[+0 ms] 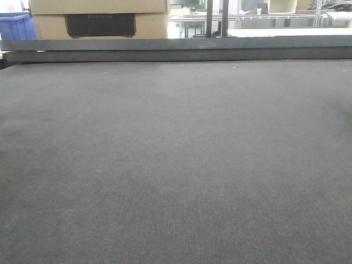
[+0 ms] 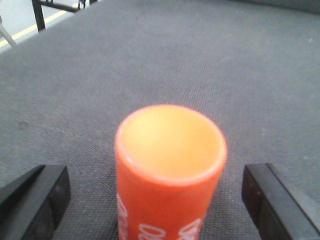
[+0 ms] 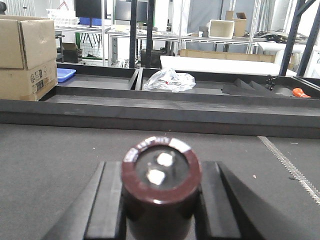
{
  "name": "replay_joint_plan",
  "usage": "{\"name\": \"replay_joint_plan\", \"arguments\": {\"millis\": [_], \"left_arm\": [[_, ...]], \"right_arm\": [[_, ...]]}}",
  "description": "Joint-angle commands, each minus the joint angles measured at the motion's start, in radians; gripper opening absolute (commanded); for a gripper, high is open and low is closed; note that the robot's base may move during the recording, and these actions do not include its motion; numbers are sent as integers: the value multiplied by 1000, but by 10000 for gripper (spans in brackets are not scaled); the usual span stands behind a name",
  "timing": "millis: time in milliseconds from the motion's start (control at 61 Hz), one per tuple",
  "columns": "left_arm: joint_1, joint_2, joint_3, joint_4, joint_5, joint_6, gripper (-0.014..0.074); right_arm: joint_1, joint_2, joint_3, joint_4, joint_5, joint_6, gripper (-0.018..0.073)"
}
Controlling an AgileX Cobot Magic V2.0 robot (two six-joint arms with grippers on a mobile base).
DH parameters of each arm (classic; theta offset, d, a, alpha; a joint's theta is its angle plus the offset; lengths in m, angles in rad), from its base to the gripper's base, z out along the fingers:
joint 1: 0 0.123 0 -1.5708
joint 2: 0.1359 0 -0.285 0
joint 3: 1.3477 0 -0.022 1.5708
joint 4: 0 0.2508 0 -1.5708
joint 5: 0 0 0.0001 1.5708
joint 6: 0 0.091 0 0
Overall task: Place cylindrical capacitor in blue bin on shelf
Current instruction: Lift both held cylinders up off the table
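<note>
In the right wrist view the cylindrical capacitor [image 3: 161, 169], a stubby dark cylinder with a maroon rim and two pale terminals on its top face, stands between the black fingers [image 3: 111, 200] of my right gripper [image 3: 161, 202], which is shut on it just above the dark mat. My left gripper [image 2: 155, 200] is open, its fingers [image 2: 42, 192] wide apart on either side of an upright orange tube with white lettering [image 2: 170, 165], touching neither side. A blue bin [image 1: 14, 26] shows partly at the far top left of the front view. I can make out the shelf beyond the rail in the right wrist view.
The dark grey mat [image 1: 176, 165] ends at a raised dark rail [image 1: 176, 50]. Beyond it are cardboard boxes [image 3: 27, 55], a flat blue tray [image 3: 65, 75], a crumpled plastic bag [image 3: 170, 80], dark posts [image 3: 141, 30] and an orange-handled tool [image 3: 302, 93].
</note>
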Motion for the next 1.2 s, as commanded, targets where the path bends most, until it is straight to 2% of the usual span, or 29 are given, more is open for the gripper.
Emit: {"name": "replay_joint_plan", "arguments": {"millis": [0, 180, 262, 328, 394, 476, 574, 705, 837, 902, 1001, 1181], "left_arm": [[4, 22, -28, -13, -24, 0, 600], [4, 33, -49, -13, -24, 0, 598], [4, 33, -54, -13, -24, 0, 549], [4, 33, -54, -13, -21, 0, 452], [4, 31, -54, -13, 1, 0, 314], [4, 27, -54, -10, 35, 0, 101], [4, 4, -54, 21, 86, 0, -104], [4, -68, -54, 84, 167, 0, -109], [-5, -202, -64, 162, 306, 0, -109], [-20, -274, -84, 197, 417, 0, -109], [-53, -378, -137, 198, 605, 0, -109], [-143, -520, -272, 198, 962, 0, -109]], "right_arm": [[-3, -12, -1, -6, -22, -6, -43], [-3, -12, -1, -6, -22, -6, -43], [-3, -12, -1, -6, -5, -6, -43], [-3, -12, -3, -6, 30, -6, -43], [-3, -12, -5, -6, 68, -6, -43], [-3, -12, -5, -6, 108, -6, -43], [-3, -28, -8, -6, 159, -6, -43], [-3, -49, -50, -6, 280, -6, -43], [-3, -58, -139, -6, 501, -6, -43], [-3, -58, -188, -6, 612, -6, -43], [-3, -58, -233, -6, 709, -6, -43], [36, -58, -248, -6, 770, -6, -43]]}}
